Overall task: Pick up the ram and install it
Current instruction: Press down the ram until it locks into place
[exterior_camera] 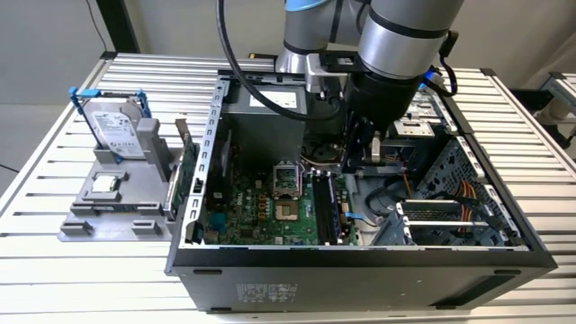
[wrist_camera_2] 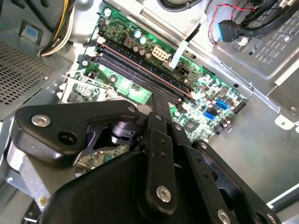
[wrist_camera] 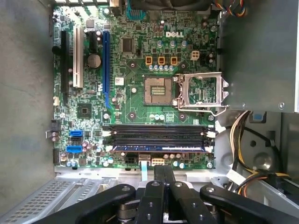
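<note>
Open black computer case (exterior_camera: 360,270) on a slatted metal bench (exterior_camera: 54,283), green motherboard (wrist_camera: 140,70) inside. Long dark bluish ram stick (wrist_camera: 159,148): seated in the black memory slot nearest the board edge, lying along the row of slots (wrist_camera: 159,133) in the first wrist view. Black pincer (wrist_camera: 163,175): fingers drawn together, holding nothing, just beside the ram, apart from it. Grey holder (exterior_camera: 112,202) stands on the bench at the exterior view's left, carrying a silver hard drive (exterior_camera: 117,128).

Silver arm (exterior_camera: 396,34), black screwed tool (wrist_camera: 163,186), black cable (exterior_camera: 236,64)
</note>
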Available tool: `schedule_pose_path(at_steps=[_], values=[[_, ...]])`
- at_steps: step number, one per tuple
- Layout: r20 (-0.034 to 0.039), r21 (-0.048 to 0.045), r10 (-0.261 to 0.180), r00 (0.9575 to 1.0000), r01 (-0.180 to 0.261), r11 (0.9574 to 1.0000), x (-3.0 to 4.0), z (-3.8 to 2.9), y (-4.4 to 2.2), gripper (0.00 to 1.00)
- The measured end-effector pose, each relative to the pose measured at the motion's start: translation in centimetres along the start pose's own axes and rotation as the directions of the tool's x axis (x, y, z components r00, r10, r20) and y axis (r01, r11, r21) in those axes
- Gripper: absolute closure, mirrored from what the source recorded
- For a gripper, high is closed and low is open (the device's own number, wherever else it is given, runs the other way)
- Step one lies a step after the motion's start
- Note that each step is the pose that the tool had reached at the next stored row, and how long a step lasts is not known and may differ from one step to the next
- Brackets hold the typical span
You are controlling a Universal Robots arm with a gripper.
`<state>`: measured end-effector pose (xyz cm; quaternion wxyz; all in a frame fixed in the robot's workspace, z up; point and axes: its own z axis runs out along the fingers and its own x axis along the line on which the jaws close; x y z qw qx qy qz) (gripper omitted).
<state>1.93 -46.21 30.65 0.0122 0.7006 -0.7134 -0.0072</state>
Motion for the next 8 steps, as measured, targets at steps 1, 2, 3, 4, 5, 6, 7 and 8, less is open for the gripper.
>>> schedule_pose_path(at_steps=[1,2,3,4,5,6,7,8], values=[[0.0000,-0.0001,0.000,1.0000,0.000,1.0000,0.00,0.00,0.00,1.00],[0.0000,0.0000,0.000,1.0000,0.000,1.0000,0.00,-0.01,0.00,1.00],[0.0000,0.0000,0.000,1.0000,0.000,1.0000,0.00,0.00,0.00,1.00],[0.0000,-0.0001,0.000,1.0000,0.000,1.0000,0.00,-0.01,0.00,1.00],[0.0001,0.0000,0.000,1.0000,0.000,1.0000,0.00,0.00,0.00,1.00],[0.0000,0.0000,0.000,1.0000,0.000,1.0000,0.00,-0.01,0.00,1.00],[0.0001,0.0000,0.000,1.0000,0.000,1.0000,0.00,0.00,0.00,1.00],[0.0001,0.0000,0.000,1.0000,0.000,1.0000,0.00,-0.01,0.00,1.00]])
